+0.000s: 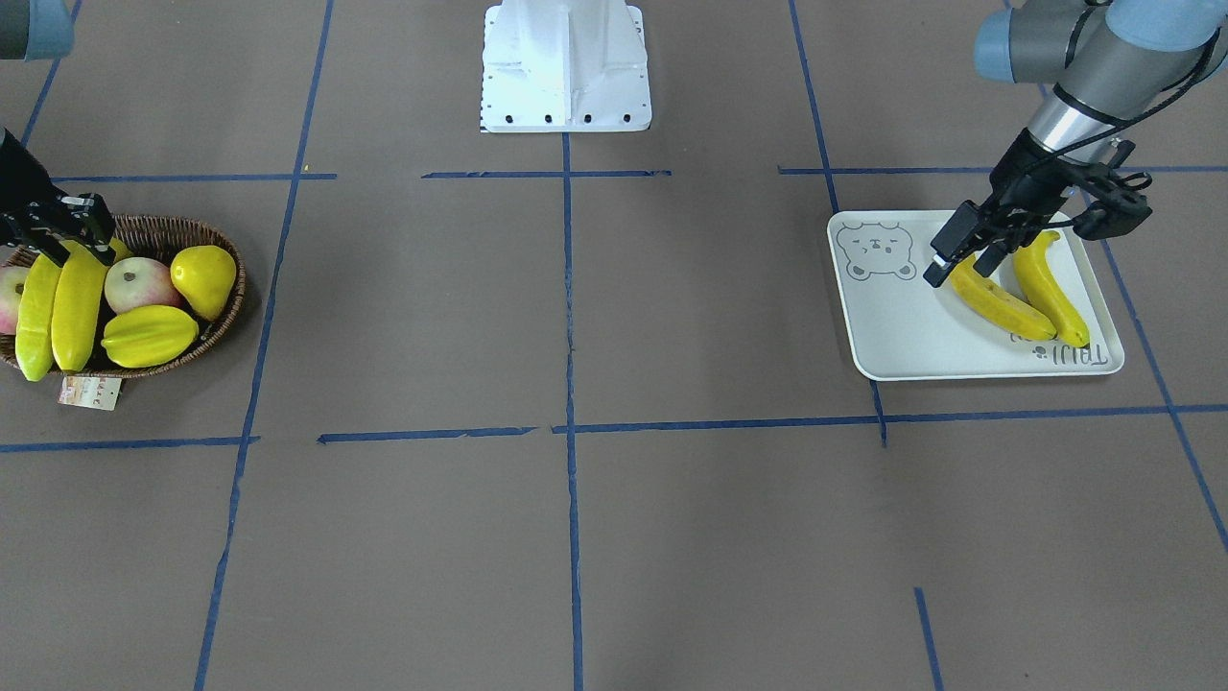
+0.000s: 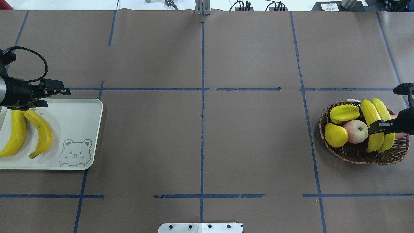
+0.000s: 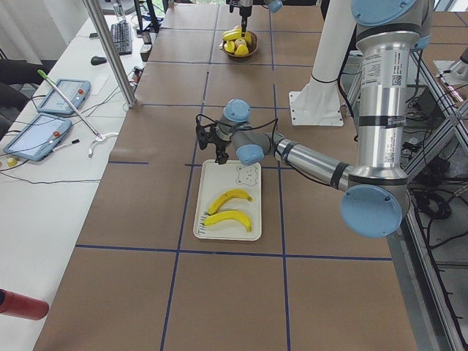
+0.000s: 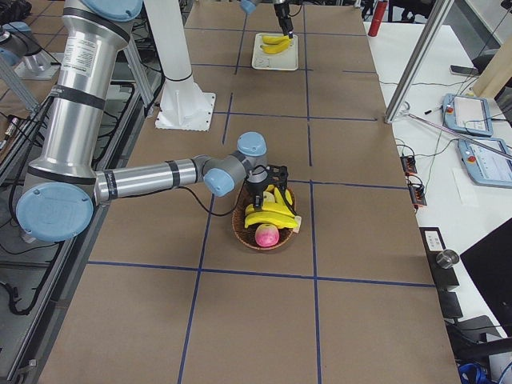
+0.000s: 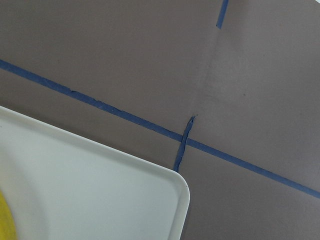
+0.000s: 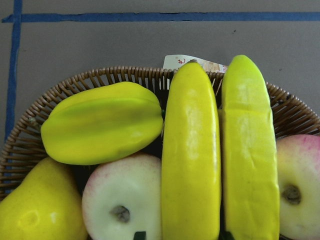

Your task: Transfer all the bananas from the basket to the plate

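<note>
Two yellow bananas (image 2: 368,118) (image 2: 385,111) lie side by side in the wicker basket (image 2: 355,156) at the right. My right gripper (image 2: 378,127) is down over them, its jaws open around the inner banana (image 6: 192,150), whose neighbour (image 6: 250,150) lies beside it. Two more bananas (image 2: 14,136) (image 2: 42,132) lie on the white bear-print plate (image 2: 81,123) at the left. My left gripper (image 2: 56,97) hovers open and empty over the plate's far edge, just past the bananas' ends. In the front-facing view it (image 1: 964,269) stands above the plate (image 1: 892,326).
The basket also holds a ridged starfruit (image 2: 344,113), a yellow pear (image 2: 336,135) and a red-and-white apple (image 2: 355,131); a second apple (image 6: 295,190) lies beyond the bananas. A paper tag (image 1: 89,392) hangs off the basket. The robot's white base (image 1: 566,67) stands mid-table.
</note>
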`<action>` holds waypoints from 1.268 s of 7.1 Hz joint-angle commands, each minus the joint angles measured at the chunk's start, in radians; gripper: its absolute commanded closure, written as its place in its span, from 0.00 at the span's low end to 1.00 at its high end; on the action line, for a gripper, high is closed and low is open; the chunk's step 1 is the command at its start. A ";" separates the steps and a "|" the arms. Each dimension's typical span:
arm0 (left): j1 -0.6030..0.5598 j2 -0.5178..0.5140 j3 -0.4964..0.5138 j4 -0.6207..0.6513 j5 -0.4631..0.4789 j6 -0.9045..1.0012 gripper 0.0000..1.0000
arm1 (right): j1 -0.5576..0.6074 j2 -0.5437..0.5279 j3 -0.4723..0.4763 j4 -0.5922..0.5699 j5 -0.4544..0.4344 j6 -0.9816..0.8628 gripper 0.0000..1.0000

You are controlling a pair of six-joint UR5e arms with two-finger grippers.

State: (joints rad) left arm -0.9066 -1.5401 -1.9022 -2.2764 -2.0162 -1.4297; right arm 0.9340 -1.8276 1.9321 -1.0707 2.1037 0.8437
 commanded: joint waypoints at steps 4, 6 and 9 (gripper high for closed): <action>0.003 -0.002 0.000 0.000 -0.001 -0.002 0.00 | 0.000 -0.001 -0.016 -0.008 -0.001 0.000 0.43; 0.006 -0.002 0.002 0.000 0.001 0.000 0.00 | 0.000 0.001 -0.022 -0.006 -0.001 -0.002 0.44; 0.006 -0.002 0.002 0.000 0.001 0.000 0.00 | 0.003 0.001 -0.013 -0.006 0.004 -0.002 0.96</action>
State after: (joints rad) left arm -0.9005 -1.5416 -1.9006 -2.2764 -2.0157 -1.4293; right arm 0.9349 -1.8272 1.9127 -1.0776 2.1052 0.8422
